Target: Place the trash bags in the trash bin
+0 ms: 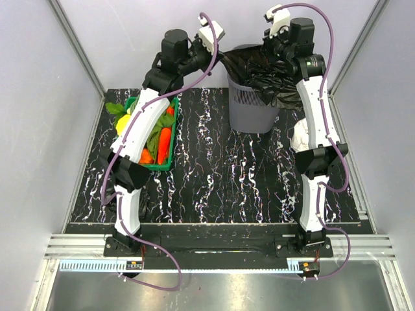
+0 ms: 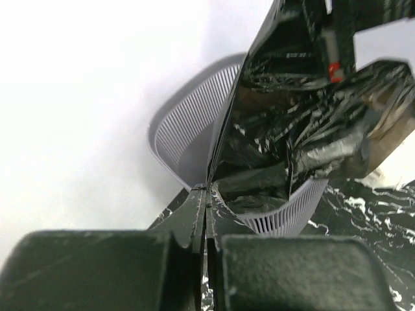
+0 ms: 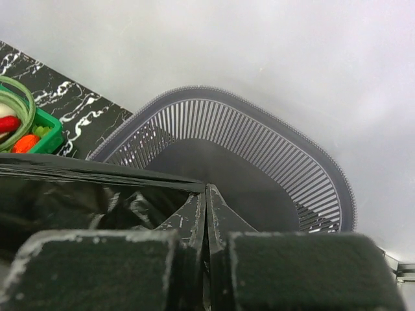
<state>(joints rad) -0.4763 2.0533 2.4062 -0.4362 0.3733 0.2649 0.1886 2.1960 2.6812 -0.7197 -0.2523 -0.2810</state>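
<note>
Marbled table (image 1: 214,188): L gripper (image 2: 206,191), R gripper (image 3: 206,189) pinch wrinkly bag (image 1: 259,72) over mesh bin (image 1: 249,109).

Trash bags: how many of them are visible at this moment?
1. The trash bag is stretched above the trash bin, pinched by the left claw and the right claw. Others may be hidden under it or inside the bin.

The left gripper (image 2: 205,194) is seen from behind, with its two dark fingers pressed together. A thin edge of the shiny black trash bag (image 2: 292,136) is pinched between the tips. The bag is stretched up to the right, over the grey trash bin (image 2: 188,123). The bin's slatted wall is seen on the left. A black table (image 2: 369,207) with white streaks is seen lower right.
</note>
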